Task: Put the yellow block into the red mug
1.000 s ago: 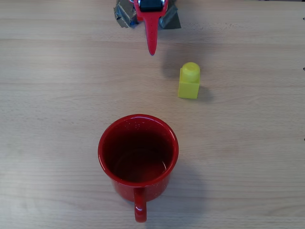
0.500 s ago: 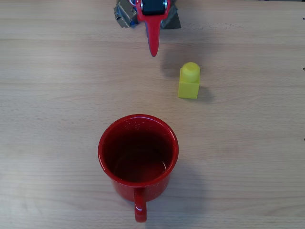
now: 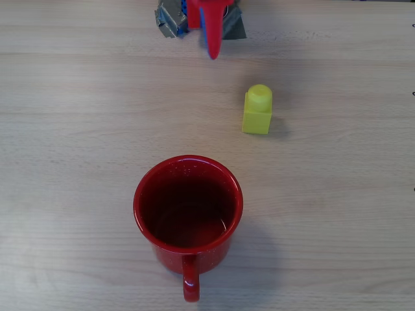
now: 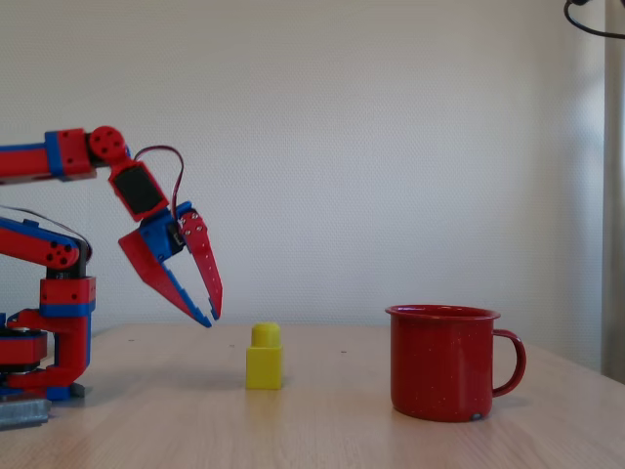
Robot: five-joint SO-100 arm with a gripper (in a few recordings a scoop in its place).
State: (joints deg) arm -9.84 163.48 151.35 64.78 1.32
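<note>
Yellow block (image 3: 257,110) upright on the bench (image 3: 337,194), near the red mug (image 3: 188,206), beyond its rim opposite the handle. Jaws slightly parted, empty, above the bench, just past the block. Arm base cut off in overhead view.

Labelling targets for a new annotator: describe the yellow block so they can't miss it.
On the wooden table, start from the big red mug. In the overhead view the yellow block stands above and right of it, apart from mug and claw. It is the only yellow thing: small, square, one round stud on top.
</note>
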